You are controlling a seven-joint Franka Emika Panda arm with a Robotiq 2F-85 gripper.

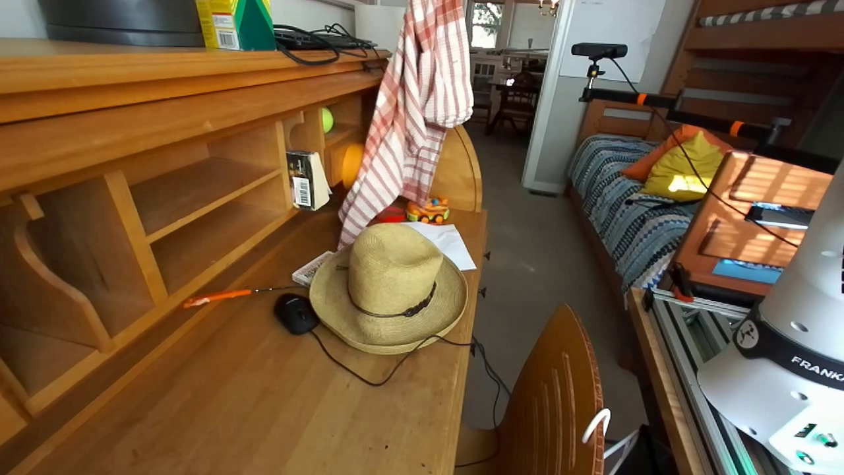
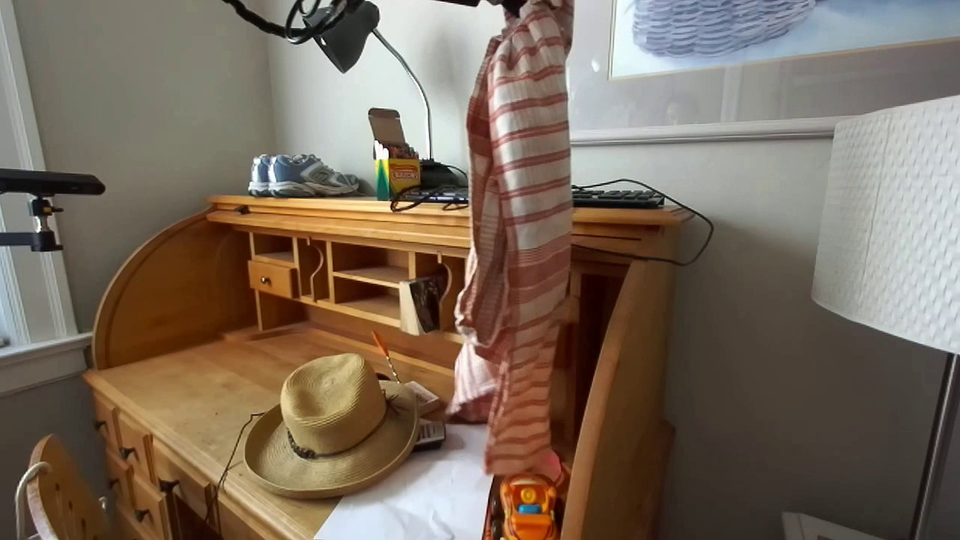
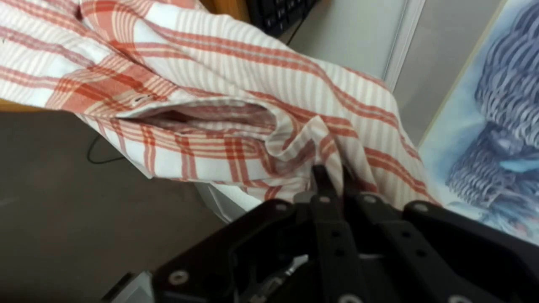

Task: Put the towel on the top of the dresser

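My fingers (image 3: 332, 227) are pinched together on a bunched fold of the towel (image 2: 525, 247), and the rest hangs limp below them, past the top of the dresser (image 2: 360, 225) and down toward the bench (image 1: 264, 409), its lower work surface. That long drop is my main worry. The cloth seems to hang in front of the top board rather than over it, so if I cross too low, or let go too soon, the weight below my fingers will probably drag the whole thing off the front edge. I'd want more height first, then a reach well back.

Sweeping across has its own trouble. Below my fingers and beyond the towel, the keyboard (image 3: 280, 17) lies on the top with a loose cord (image 2: 679, 263) drooping off the end — a swinging hem could catch it and pull both down. Farther off to the side, the crayon box (image 2: 403, 178) stands with its lid up and looks easy to tip; the lamp (image 2: 349, 41) rises beside it, so I might bump that too.

Far beneath my fingers, the lowest hem ends close to the toy car (image 2: 528, 501); whether they touch I can't tell, and any dip could nudge it or the hat (image 1: 395, 284). My pinch looks small — a snag could slide the fold right out.
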